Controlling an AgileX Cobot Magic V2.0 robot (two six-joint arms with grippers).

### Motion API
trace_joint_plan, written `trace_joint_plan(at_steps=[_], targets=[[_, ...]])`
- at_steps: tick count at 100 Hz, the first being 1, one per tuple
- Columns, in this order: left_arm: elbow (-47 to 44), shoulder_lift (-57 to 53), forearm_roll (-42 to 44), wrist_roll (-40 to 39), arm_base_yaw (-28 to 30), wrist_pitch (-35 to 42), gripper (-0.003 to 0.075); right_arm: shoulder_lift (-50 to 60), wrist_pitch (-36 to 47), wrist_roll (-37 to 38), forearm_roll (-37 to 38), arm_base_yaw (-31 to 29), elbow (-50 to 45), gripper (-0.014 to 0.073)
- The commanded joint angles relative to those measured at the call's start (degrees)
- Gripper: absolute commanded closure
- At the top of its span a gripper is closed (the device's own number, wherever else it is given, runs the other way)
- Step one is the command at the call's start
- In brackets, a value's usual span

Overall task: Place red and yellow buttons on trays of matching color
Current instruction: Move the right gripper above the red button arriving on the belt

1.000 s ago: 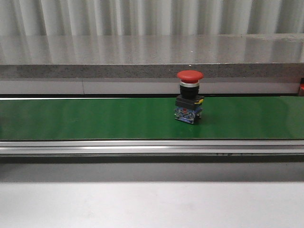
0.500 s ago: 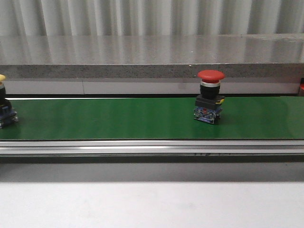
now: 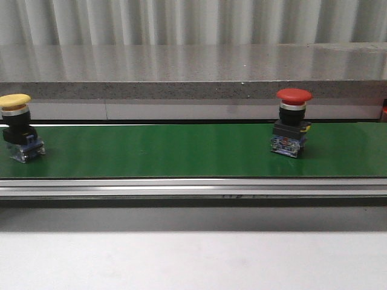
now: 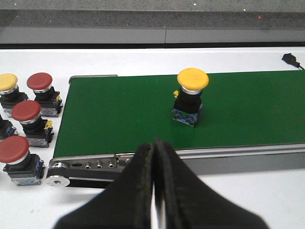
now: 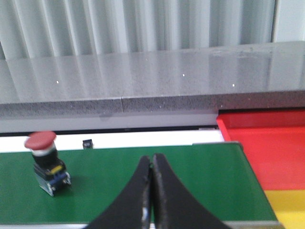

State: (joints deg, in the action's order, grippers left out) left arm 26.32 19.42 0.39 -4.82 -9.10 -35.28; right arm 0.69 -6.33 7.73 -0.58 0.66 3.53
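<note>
A red button (image 3: 293, 122) stands upright on the green belt (image 3: 181, 151) at the right; the right wrist view shows the red button (image 5: 44, 162) too. A yellow button (image 3: 19, 126) stands on the belt at the far left, and the yellow button (image 4: 190, 95) also appears in the left wrist view. The red tray (image 5: 271, 148) and the yellow tray (image 5: 288, 207) lie past the belt's right end. My left gripper (image 4: 153, 143) is shut and empty, near the belt's front rail. My right gripper (image 5: 152, 157) is shut and empty, over the belt.
Several spare red buttons (image 4: 26, 117) and one yellow button (image 4: 7, 88) stand on the white table off the belt's left end. A grey stone ledge (image 3: 193, 66) runs behind the belt. A metal rail (image 3: 193, 187) borders the belt's front edge.
The red button has travelled to the right along the belt. The yellow button has come into the front view at the left and moved right. Both grippers stay out of the front view.
</note>
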Motion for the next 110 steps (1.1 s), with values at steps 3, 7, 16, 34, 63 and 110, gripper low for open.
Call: trace_joint_plan(at_steps=[3,7,16,34,63,110], targets=[[1.45,0.30,0.00,0.02,-0.58,4.48,0.0740,-3.03,-3.45,0.05,-1.36,0.04,8.53,0.0661],[1.45,0.30,0.00,0.02,-0.58,4.48,0.0740,-4.76,-6.73,0.05,-2.21,0.04,11.26,0.0661],[1.45,0.30,0.00,0.02,-0.58,4.48,0.0740,-10.65,-15.61,0.05,-2.90,0.04,18.77,0.0661],[1.45,0.30,-0.39,0.02,-0.58,4.48,0.0740,-25.58,-30.59,0.05,-3.52,0.04,33.60,0.0661],[1.45,0.30,-0.39,0.02,-0.58,4.48,0.0740,-42.71,-34.69,0.05,-3.77,0.04,44.23,0.0657],[1.45,0.30,-0.39,0.02,-0.58,4.48,0.0740,-51.01,-37.48,0.05,-5.70,0.04,44.22,-0.0053]])
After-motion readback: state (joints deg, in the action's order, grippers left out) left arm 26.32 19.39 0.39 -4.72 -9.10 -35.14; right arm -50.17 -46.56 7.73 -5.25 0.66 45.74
